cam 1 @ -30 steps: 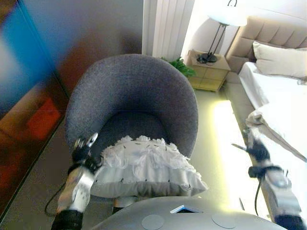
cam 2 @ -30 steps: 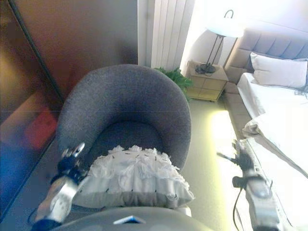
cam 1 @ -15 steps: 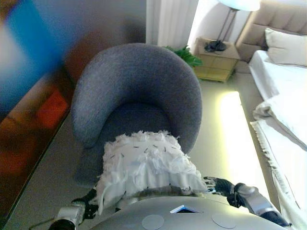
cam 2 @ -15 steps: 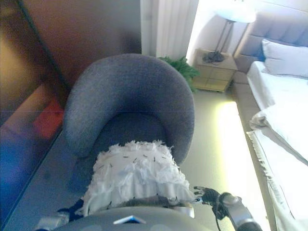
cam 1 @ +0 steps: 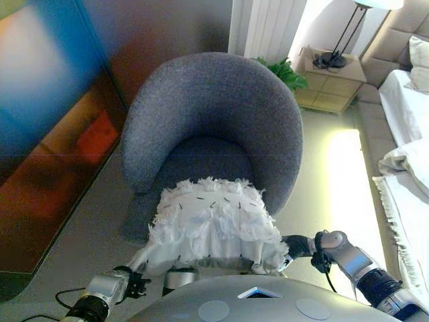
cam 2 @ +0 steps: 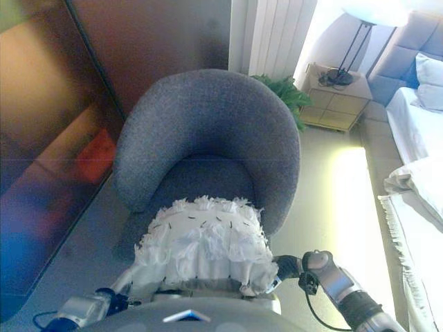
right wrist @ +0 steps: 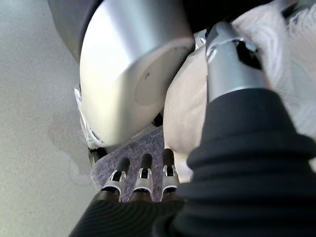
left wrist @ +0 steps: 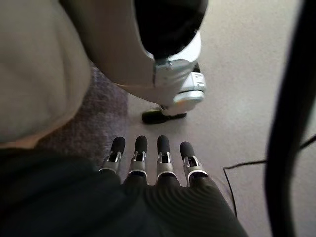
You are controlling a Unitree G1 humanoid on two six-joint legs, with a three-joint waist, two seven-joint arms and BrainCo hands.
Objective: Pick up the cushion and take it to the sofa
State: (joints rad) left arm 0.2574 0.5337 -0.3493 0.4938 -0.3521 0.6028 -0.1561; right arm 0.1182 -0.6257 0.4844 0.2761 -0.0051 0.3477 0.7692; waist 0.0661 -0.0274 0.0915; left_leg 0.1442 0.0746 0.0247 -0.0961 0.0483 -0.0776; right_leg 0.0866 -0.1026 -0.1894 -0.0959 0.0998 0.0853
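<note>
One white ruffled cushion [cam 1: 213,225] sits lower centre between two hands, left hand [left wrist: 148,163] straight-fingered, right hand [right wrist: 148,180] with thumb pressing the cushion, which is seen in both head views.

Pale floor [cam 1: 335,174], nightstand [cam 1: 332,84] (lamp [cam 1: 345,37] on top), white bed [cam 1: 409,147].

Head stereo above armchair [cam 1: 208,127]; close wrist cameras
</note>
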